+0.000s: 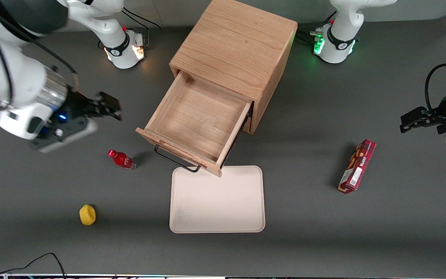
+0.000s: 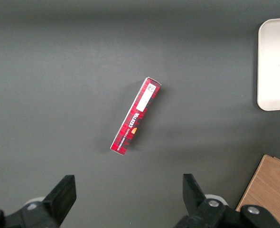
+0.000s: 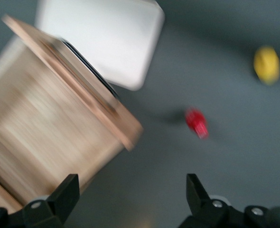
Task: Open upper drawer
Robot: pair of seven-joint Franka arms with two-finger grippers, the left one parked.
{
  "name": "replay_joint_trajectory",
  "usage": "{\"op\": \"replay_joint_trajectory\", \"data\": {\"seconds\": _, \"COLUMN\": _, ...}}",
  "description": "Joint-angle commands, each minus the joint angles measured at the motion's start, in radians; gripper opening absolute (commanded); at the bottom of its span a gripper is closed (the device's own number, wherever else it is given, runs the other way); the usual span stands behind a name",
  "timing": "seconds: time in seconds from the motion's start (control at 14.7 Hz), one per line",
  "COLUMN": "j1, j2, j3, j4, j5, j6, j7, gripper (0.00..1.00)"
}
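Note:
The upper drawer (image 1: 199, 116) of the cube-shaped oak cabinet (image 1: 234, 50) stands pulled far out and is empty inside. Its thin black bar handle (image 1: 176, 161) hangs at the drawer front, just above the tray's edge. The drawer also shows in the right wrist view (image 3: 50, 123), with its handle (image 3: 90, 71) along the front board. My right gripper (image 1: 108, 105) is open and empty, up above the table, off to the side of the drawer toward the working arm's end. Its two fingers (image 3: 66, 192) stand wide apart over bare table. The lower drawer is hidden under the open one.
A cream tray (image 1: 217, 199) lies in front of the drawer. A small red bottle (image 1: 121, 159) lies beside the drawer front, and a yellow lemon (image 1: 87, 214) lies nearer the front camera. A red snack box (image 1: 357, 166) lies toward the parked arm's end.

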Motion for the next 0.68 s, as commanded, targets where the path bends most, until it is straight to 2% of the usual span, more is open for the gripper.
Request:
{"op": "replay_joint_trajectory", "data": {"seconds": 0.0, "j1": -0.006, "j2": -0.234, "j3": -0.117, "j4": -0.308, "j5": -0.014, "j6": -0.003, "j7": 0.04, "gripper": 1.0}}
{"op": "replay_joint_trajectory", "data": {"seconds": 0.07, "j1": -0.006, "j2": -0.298, "j3": -0.133, "j4": -0.412, "j5": -0.019, "j6": 0.027, "j7": 0.05, "gripper": 1.0}}
{"op": "replay_joint_trajectory", "data": {"seconds": 0.27, "j1": -0.006, "j2": -0.53, "j3": -0.162, "j4": -0.77, "j5": -0.033, "j6": 0.297, "j7": 0.096, "gripper": 1.0}}
{"op": "replay_joint_trajectory", "data": {"seconds": 0.34, "j1": -0.008, "j2": -0.547, "j3": -0.164, "j4": -0.801, "j5": -0.036, "j6": 0.332, "j7": 0.093, "gripper": 1.0}}
{"op": "replay_joint_trajectory", "data": {"seconds": 0.61, "j1": -0.008, "j2": -0.5, "j3": -0.176, "j4": -0.734, "j5": -0.06, "j6": 0.328, "j7": 0.108, "gripper": 1.0}}
